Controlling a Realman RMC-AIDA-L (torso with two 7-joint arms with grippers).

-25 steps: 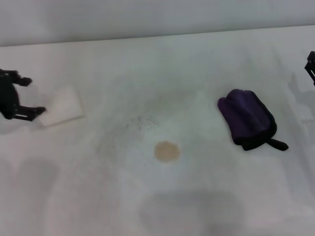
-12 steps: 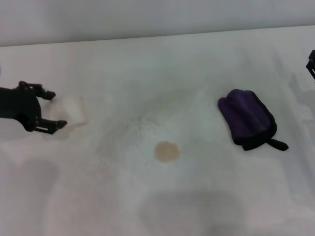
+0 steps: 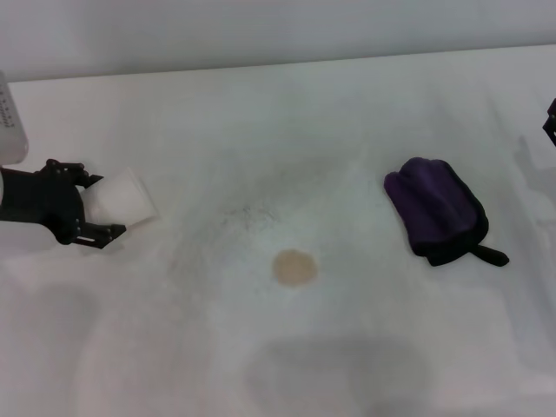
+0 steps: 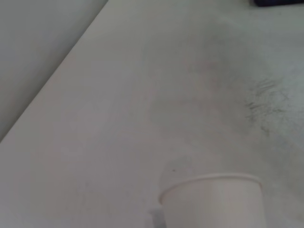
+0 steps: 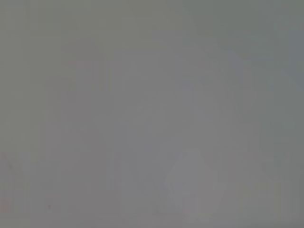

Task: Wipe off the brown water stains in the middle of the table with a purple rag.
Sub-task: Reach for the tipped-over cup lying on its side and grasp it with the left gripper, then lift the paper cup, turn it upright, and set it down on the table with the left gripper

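The purple rag (image 3: 434,211) lies bunched on the right side of the white table (image 3: 287,113), its black loop tail pointing to the front right. A dark corner of the rag also shows in the left wrist view (image 4: 280,2). The brown water stain (image 3: 294,268) is a small round tan blot in the middle, left of the rag. My left gripper (image 3: 109,204) is far left, open, its fingers on either side of a white paper cup (image 3: 129,195), far from rag and stain. My right gripper (image 3: 551,120) shows only as a sliver at the right edge.
The white paper cup also fills the near part of the left wrist view (image 4: 213,199). A faint grey speckled smudge (image 3: 252,215) lies just behind the stain. The table's far edge meets a pale wall. The right wrist view shows only plain grey.
My left gripper has moved right and forward until its open fingers sit on either side of the white cup. The cup has shifted slightly. Rag, stain and right arm have not moved.
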